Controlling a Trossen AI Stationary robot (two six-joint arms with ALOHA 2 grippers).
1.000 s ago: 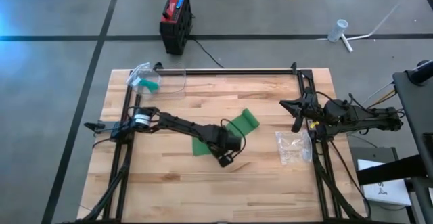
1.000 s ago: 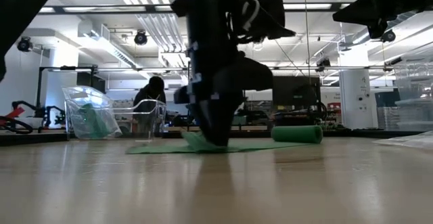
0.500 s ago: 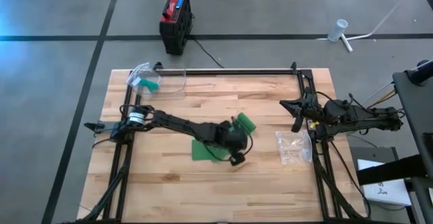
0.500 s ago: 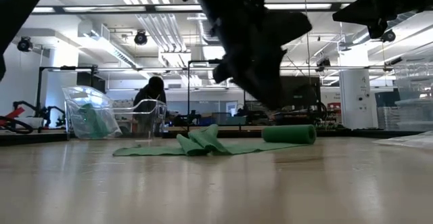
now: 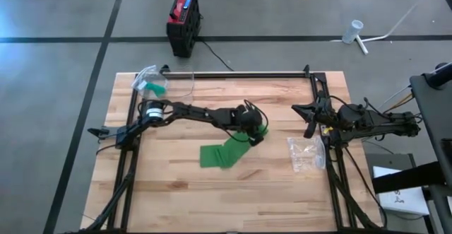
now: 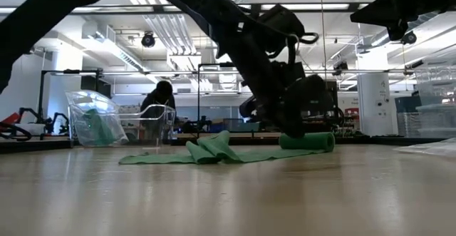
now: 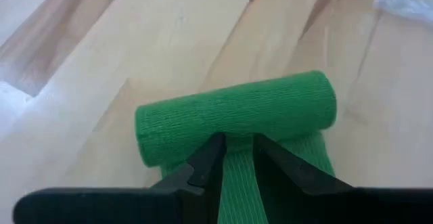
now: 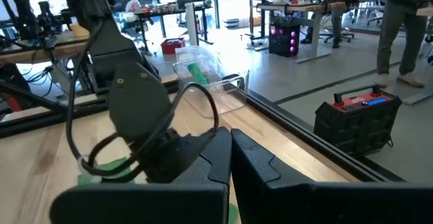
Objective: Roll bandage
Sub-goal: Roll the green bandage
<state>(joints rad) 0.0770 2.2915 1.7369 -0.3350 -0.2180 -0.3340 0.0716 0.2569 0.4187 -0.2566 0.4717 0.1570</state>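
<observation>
Left gripper (image 7: 235,158) narrowly parted, tips against green bandage roll (image 7: 237,114).

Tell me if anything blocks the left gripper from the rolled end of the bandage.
Nothing visible does. The left gripper is right at the green bandage roll, its tips against the roll where the loose strip leaves it.

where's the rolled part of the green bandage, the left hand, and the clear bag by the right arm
rolled bandage (image 7: 237,116): left wrist view, middle of the roll's side
left hand (image 7: 233,153): left wrist view, midway between its fingertips, at the roll
clear bag (image 5: 306,154): high view, centre of the crumpled plastic
</observation>
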